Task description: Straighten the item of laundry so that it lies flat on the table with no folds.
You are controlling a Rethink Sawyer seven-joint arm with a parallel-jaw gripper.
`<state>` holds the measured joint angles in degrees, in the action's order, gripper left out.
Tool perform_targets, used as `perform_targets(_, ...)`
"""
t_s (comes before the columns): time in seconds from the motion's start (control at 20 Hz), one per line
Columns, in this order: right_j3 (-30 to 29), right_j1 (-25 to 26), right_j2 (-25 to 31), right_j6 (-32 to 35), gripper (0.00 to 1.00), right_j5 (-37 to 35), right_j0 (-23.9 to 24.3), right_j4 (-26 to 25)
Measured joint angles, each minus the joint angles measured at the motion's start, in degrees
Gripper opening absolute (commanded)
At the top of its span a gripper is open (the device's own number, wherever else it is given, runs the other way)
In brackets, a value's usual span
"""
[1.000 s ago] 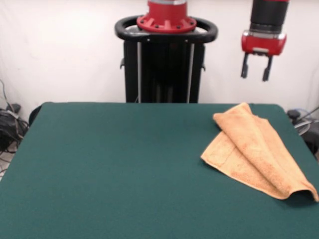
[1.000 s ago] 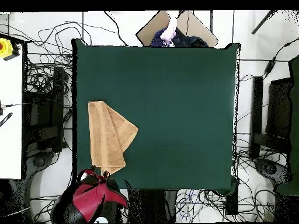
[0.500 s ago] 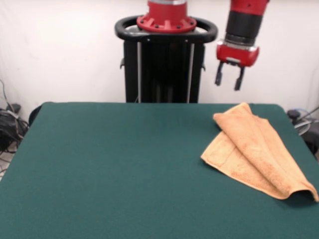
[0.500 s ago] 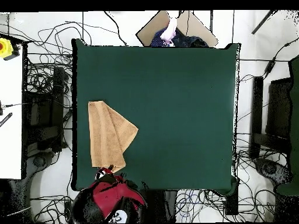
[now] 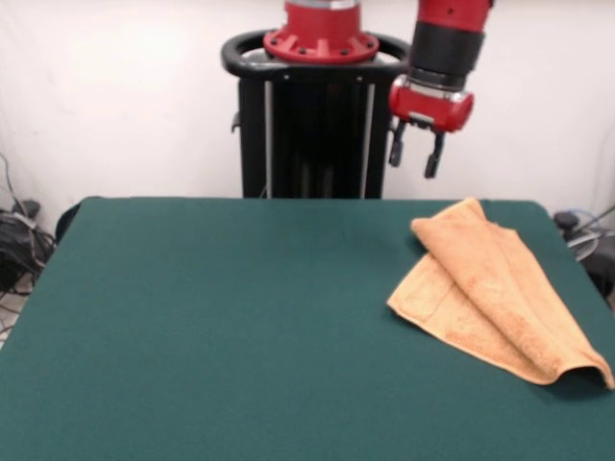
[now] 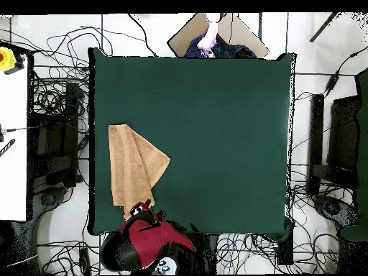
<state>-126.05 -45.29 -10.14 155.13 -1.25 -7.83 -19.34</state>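
The gripper (image 5: pixel 414 159) had swung leftward along the table's (image 5: pixel 211 327) far edge, fingers spread and empty, high above the folded peach towel (image 5: pixel 490 288) lying untouched near the right side. No straightening had begun, I reckoned.

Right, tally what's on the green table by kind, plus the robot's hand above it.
Towels: 1, the folded orange towel on the table.
Robot hands: 1, the hand, open, above the table's far edge.
Total: 2
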Motion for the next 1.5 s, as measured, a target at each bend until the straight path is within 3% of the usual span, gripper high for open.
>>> perform_targets(0.95, 8.5, 9.2, 0.0, 0.0, 1.00, 2.3, 4.5, 0.8)
perform_targets(1.5, 10.5, 13.9, 0.1, 0.0, 1.00, 5.1, 3.3, 3.0)
